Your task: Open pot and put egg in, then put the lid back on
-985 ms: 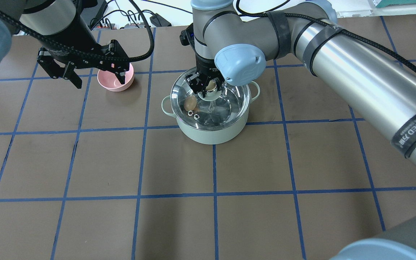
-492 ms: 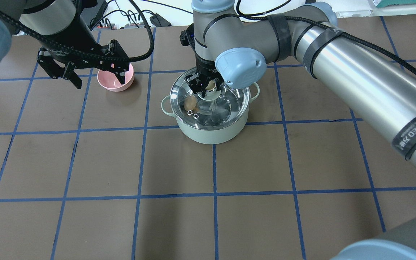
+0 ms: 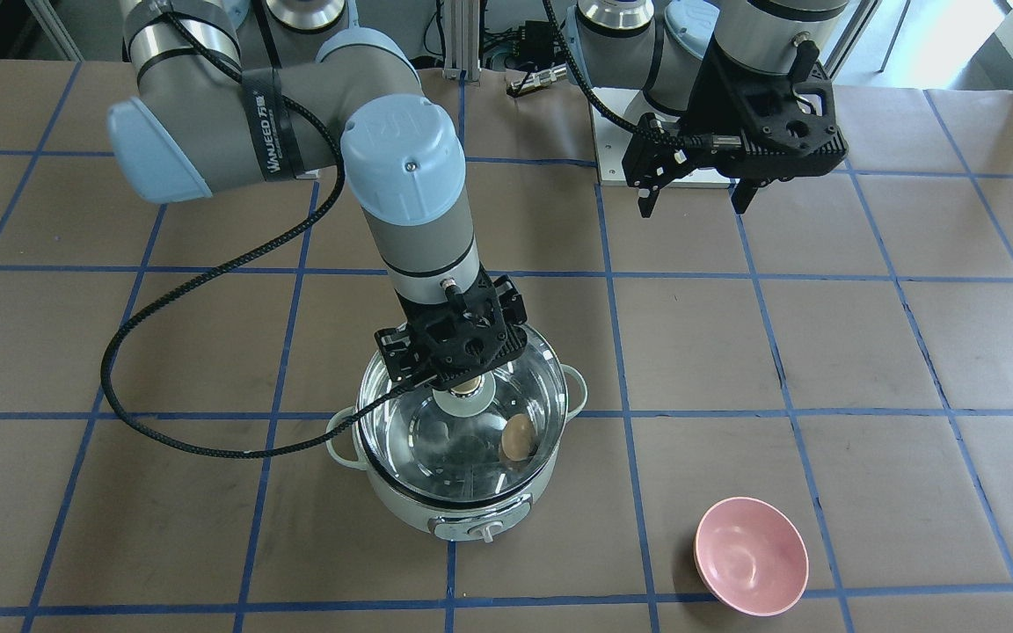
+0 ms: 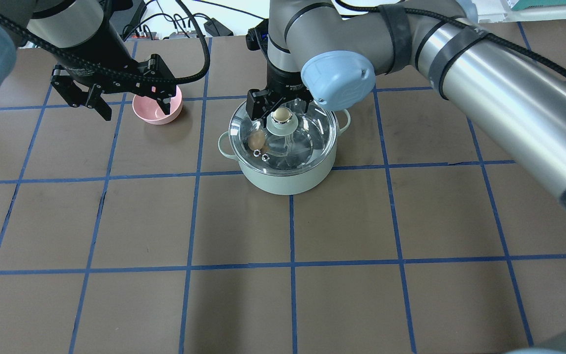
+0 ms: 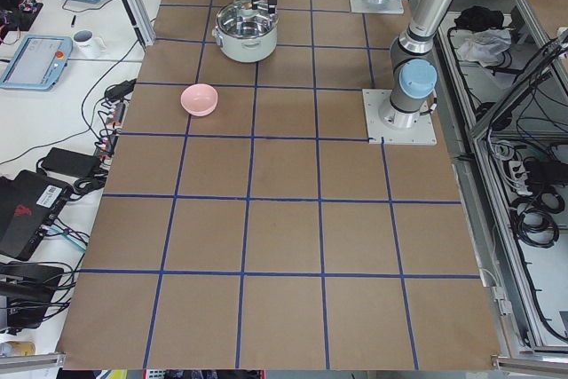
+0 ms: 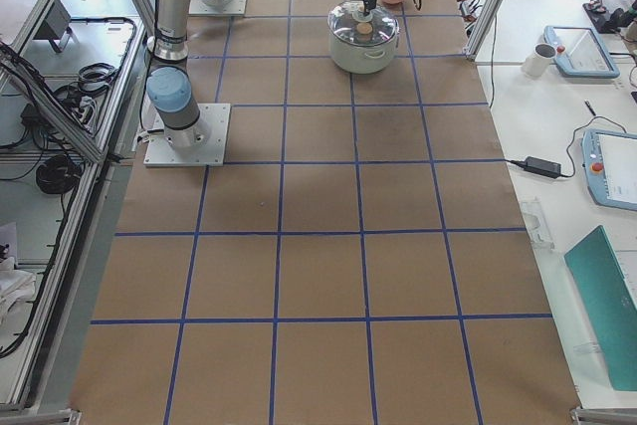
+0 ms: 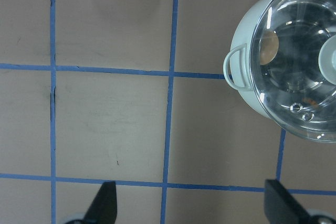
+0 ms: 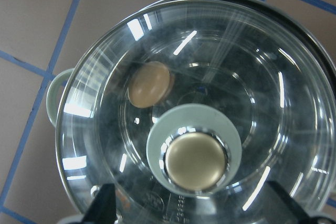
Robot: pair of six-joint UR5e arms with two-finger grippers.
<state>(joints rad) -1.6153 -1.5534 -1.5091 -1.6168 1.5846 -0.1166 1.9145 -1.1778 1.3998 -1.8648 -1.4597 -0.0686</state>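
Note:
The pale mint-green pot (image 4: 288, 183) stands on the table with the glass lid (image 4: 310, 142) resting on it. The tan egg (image 4: 257, 141) lies inside the pot and shows through the glass, also in the right wrist view (image 8: 149, 85) and the front view (image 3: 520, 435). My right gripper (image 4: 279, 105) hovers just above the lid's beige knob (image 8: 195, 161), jaws wide open on either side of it and not touching it. My left gripper (image 4: 135, 112) is open and empty, held above the table beside the pink bowl.
A small empty pink bowl (image 3: 751, 567) sits on the table to the pot's left in the overhead view (image 4: 157, 114). Brown table with a blue tape grid (image 4: 290, 265). Cables and equipment lie past the far edge.
My right gripper has opened, let go of the lid's knob and risen a little. The lid stays on the pot. The left arm has not moved.

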